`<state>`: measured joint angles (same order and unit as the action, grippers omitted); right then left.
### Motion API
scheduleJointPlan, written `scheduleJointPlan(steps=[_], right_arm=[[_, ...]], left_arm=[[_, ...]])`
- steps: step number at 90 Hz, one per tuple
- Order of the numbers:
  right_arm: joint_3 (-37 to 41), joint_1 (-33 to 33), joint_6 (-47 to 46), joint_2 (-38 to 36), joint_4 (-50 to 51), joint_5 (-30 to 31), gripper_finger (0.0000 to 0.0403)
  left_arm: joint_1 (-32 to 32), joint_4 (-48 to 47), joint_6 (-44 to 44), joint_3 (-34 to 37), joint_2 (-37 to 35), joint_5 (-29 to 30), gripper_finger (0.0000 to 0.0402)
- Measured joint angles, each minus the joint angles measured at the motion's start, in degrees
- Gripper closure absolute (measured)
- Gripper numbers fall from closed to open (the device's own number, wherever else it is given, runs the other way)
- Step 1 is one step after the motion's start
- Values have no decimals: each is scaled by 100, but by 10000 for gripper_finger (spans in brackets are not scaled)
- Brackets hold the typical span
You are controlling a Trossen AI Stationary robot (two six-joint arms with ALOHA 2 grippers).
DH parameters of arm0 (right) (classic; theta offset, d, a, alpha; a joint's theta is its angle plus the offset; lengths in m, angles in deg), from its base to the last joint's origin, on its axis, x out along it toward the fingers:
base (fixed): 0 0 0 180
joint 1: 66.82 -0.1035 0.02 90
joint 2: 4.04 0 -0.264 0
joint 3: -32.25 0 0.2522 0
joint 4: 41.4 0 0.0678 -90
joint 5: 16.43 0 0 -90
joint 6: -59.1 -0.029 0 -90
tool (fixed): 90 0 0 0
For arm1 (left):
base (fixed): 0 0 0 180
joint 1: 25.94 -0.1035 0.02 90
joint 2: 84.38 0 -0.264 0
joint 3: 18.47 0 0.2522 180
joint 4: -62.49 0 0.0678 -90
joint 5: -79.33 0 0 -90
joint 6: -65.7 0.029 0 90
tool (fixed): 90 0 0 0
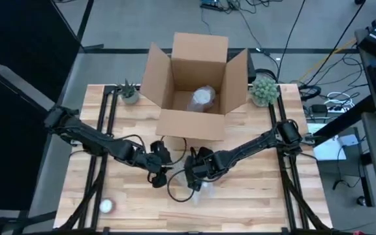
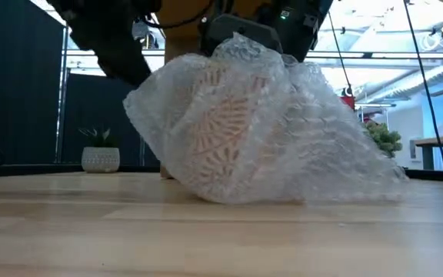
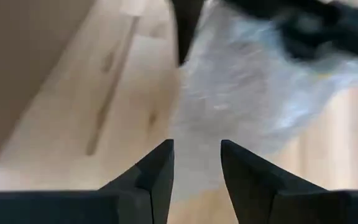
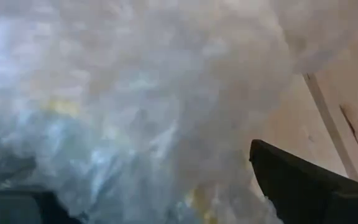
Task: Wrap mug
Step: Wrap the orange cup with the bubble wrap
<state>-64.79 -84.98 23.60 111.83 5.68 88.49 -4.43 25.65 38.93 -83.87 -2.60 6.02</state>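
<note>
both arms reach inward; left end effector (image 3: 196, 163) apart, right end effector (image 1: 198, 175) spread around bubble-wrapped mug (image 2: 241, 127).

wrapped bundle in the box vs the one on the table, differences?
The bundle in the cardboard box lies inside the open box, untouched by either arm; the bundle on the table sits on bare wood in front of the box. The right claw is over the table bundle and the left claw is beside it, open. Both are wrapped in clear bubble wrap.
</note>
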Motion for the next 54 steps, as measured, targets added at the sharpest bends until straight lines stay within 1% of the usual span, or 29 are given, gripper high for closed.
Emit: scheduleJointPlan(steps=[18, 32, 35, 40, 45, 48, 54], right_arm=[[-2, 1, -1, -1, -15, 2, 133], [-2, 1, -1, -3, -11, 0, 133], [-2, 1, -1, -3, -11, -2, 133], [-2, 1, -1, -3, -11, 0, 133], [-2, 1, -1, -6, -11, -2, 133], [-2, 1, -1, -6, -11, -2, 133], [-2, 1, 3, -6, -11, -2, 133]], left_arm=[[23, -1107, -458, 0, 0, 100, 282], [228, -1906, -744, 0, 0, 266, 282], [272, -1951, -786, 33, 0, 310, 282], [319, -1773, -829, 174, -2, 443, 282], [367, -1357, -720, 360, -2, 512, 282], [377, -978, -591, 472, 0, 561, 282], [379, 93, -172, 686, 0, 740, 282]])
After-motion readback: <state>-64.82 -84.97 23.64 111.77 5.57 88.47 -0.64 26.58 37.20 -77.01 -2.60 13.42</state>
